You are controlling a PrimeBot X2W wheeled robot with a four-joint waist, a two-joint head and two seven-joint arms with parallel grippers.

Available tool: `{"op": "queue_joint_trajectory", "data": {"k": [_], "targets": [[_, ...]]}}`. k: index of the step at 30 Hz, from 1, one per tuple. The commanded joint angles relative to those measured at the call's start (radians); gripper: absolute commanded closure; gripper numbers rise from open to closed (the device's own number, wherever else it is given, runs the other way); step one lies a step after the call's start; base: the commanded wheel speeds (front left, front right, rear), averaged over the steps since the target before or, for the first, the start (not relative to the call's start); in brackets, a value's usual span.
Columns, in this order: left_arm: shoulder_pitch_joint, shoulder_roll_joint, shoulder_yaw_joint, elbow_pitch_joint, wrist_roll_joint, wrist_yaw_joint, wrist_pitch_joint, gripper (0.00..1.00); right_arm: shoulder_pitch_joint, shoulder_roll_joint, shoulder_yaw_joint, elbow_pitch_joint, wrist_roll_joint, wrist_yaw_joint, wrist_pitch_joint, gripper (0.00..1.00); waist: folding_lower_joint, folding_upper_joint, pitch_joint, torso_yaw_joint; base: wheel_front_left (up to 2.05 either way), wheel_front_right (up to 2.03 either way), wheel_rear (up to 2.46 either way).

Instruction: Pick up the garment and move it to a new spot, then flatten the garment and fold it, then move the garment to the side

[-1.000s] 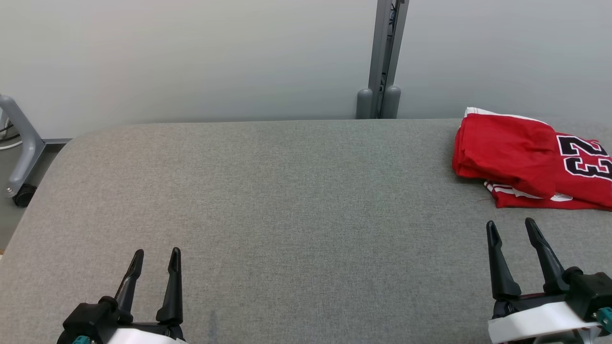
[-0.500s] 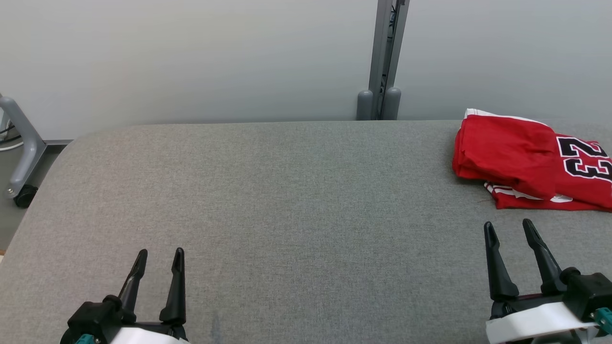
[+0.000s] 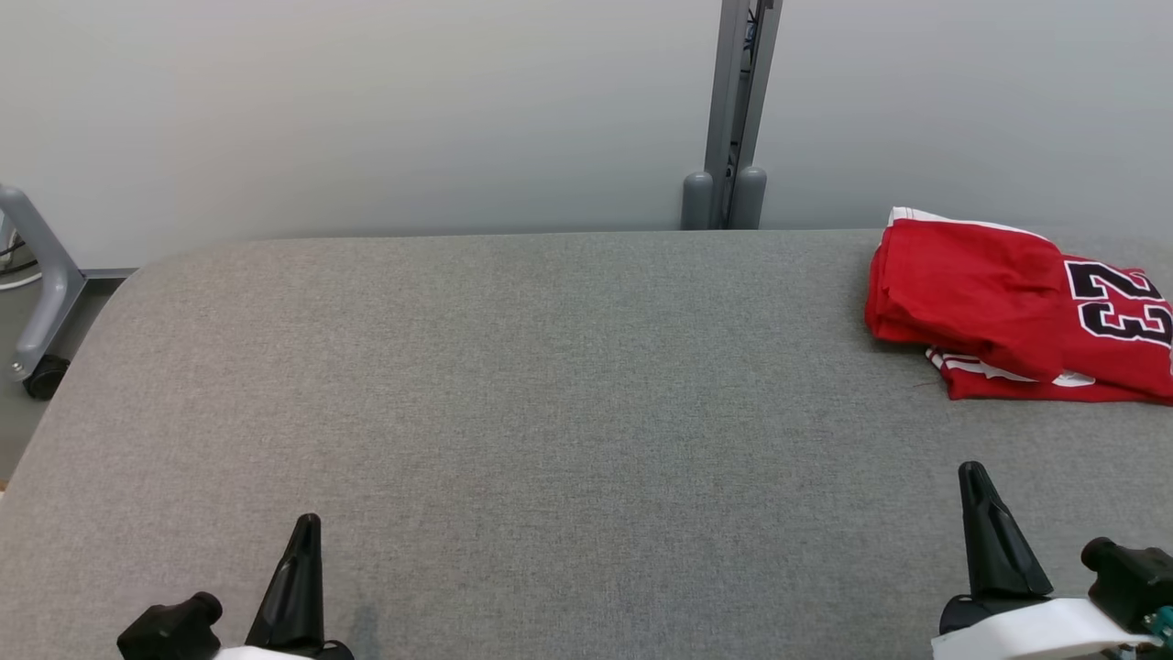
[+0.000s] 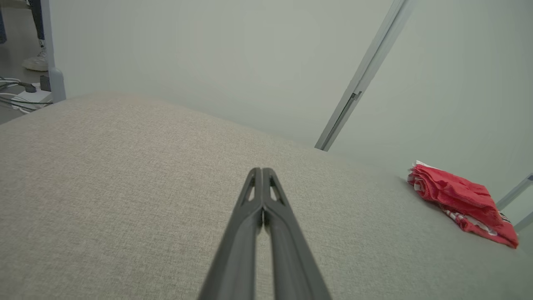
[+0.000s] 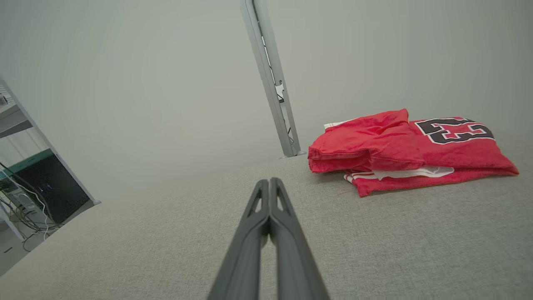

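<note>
your left gripper [image 3: 307,524] and right gripper [image 3: 973,471] have both snapped closed, empty, above the grey table [image 3: 550,385]; the folded red garment [image 3: 990,293] lies far right.

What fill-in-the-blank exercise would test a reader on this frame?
The red jersey lies at the grey table's far ____ side.
The number printed on it is ____.
The left claw and the right claw are both ____, clear of the jersey.
Missing words: right; 23; shut.
</note>
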Motion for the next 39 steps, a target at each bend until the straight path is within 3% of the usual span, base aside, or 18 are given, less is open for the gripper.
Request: {"op": "queue_joint_trajectory", "data": {"k": [1, 39], "targets": [[-0.032, 0.005, 0.008, -0.015, -0.039, 0.000, 0.006, 1.00, -0.029, -0.011, -0.006, -0.012, 0.044, 0.000, 0.009, 1.00, 0.0000, -0.0001, 0.000, -0.001, 0.00, 0.00, 0.00], [-0.107, 0.009, 0.055, -0.013, -0.565, -0.001, 0.155, 1.00, -0.082, -0.023, -0.045, 0.025, 0.615, 0.000, 0.148, 1.00, 0.0000, -0.0001, 0.007, -0.014, 0.00, 0.00, 0.00]]}}
